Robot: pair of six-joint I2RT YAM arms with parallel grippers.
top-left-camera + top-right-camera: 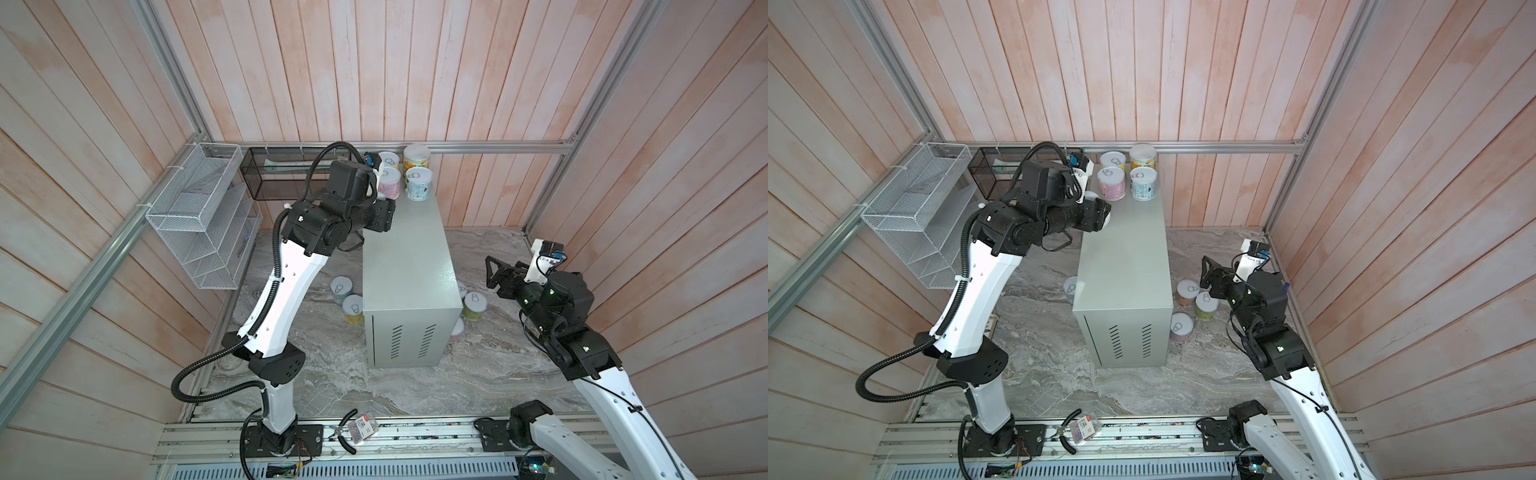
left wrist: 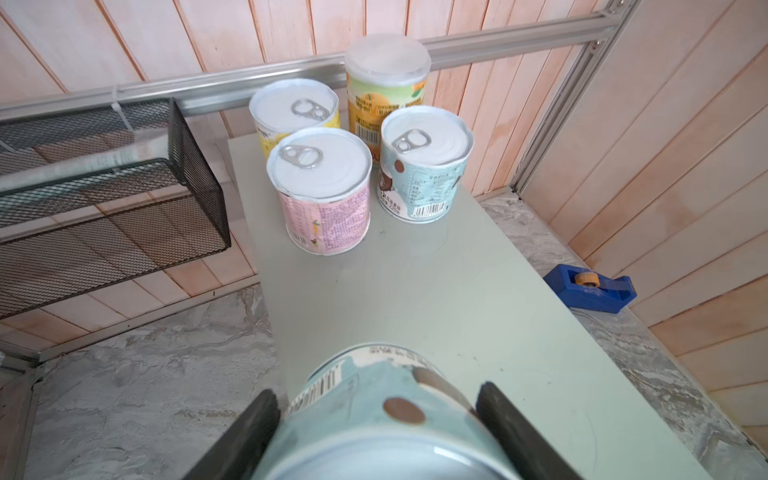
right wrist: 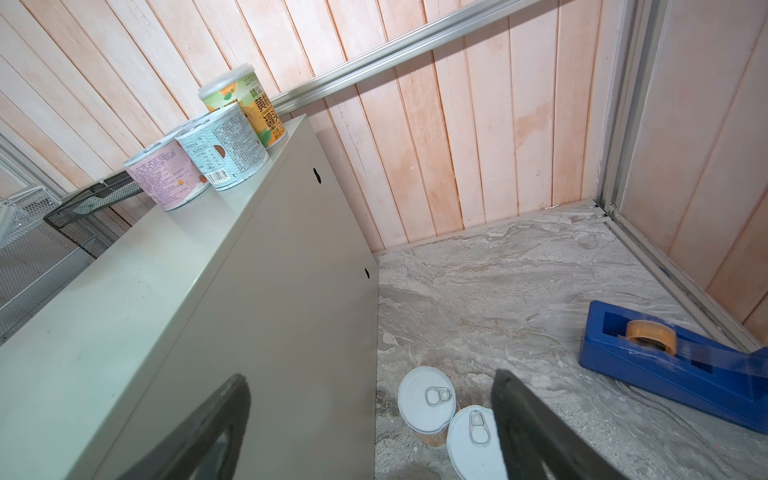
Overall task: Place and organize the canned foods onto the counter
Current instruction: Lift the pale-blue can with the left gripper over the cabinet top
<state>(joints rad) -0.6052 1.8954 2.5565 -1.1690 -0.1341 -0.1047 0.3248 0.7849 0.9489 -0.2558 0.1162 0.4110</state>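
Observation:
The counter (image 1: 409, 266) (image 1: 1125, 257) stands mid-scene. Several canned foods stand at its far end: pink (image 2: 320, 191), pale-blue (image 2: 424, 166), yellow (image 2: 293, 112) and a taller orange one (image 2: 386, 79). My left gripper (image 2: 376, 415) (image 1: 384, 210) is shut on another pale-blue can (image 2: 374, 399), held above the counter's top near its left edge, short of that group. My right gripper (image 3: 370, 411) (image 1: 1206, 272) hangs open and empty beside the counter's right wall. It is above two tins (image 3: 426, 401) (image 3: 473, 444) on the marble. More tins stand left of the counter (image 1: 340, 286) (image 1: 353, 308).
A blue tape dispenser (image 3: 665, 357) lies on the marble near the right wall. A black mesh basket (image 1: 291, 176) hangs on the back wall and a white wire rack (image 1: 203, 220) on the left wall. Pliers and a small box (image 1: 359, 430) lie on the front rail.

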